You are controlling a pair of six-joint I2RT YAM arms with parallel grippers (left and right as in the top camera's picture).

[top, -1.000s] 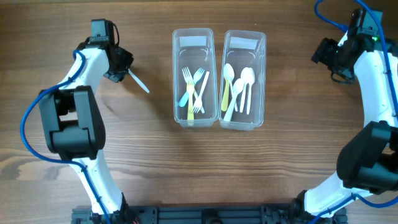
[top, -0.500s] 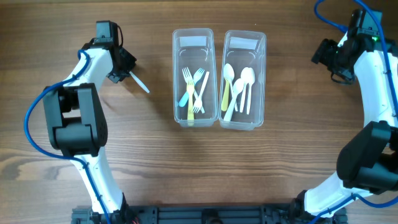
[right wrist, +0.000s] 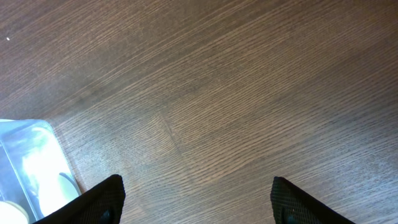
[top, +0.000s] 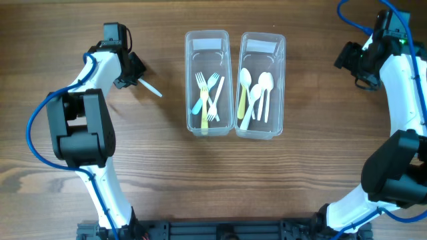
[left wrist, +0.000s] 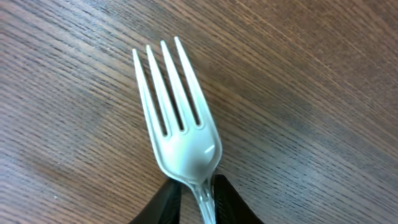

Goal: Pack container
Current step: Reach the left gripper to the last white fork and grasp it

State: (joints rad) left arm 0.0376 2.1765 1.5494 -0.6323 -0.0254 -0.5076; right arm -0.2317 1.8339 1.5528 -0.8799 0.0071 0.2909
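My left gripper (top: pixel 133 77) is closing on the handle of a white plastic fork (top: pixel 151 89), left of the containers. In the left wrist view the fork (left wrist: pixel 177 118) fills the frame, tines pointing away, with my fingertips (left wrist: pixel 198 198) on either side of its neck above the wood. The left clear container (top: pixel 207 83) holds several forks. The right clear container (top: pixel 262 85) holds several spoons. My right gripper (top: pixel 351 63) is open and empty at the far right; its wrist view shows both fingertips (right wrist: pixel 196 199) wide apart over bare wood.
The two containers stand side by side at the table's middle back. A corner of the spoon container (right wrist: pixel 31 162) shows at the left edge of the right wrist view. Brown wood table (top: pixel 213 173) lies all around.
My left gripper at the fork has lowered slightly and turned over the last second. The right arm has not moved.
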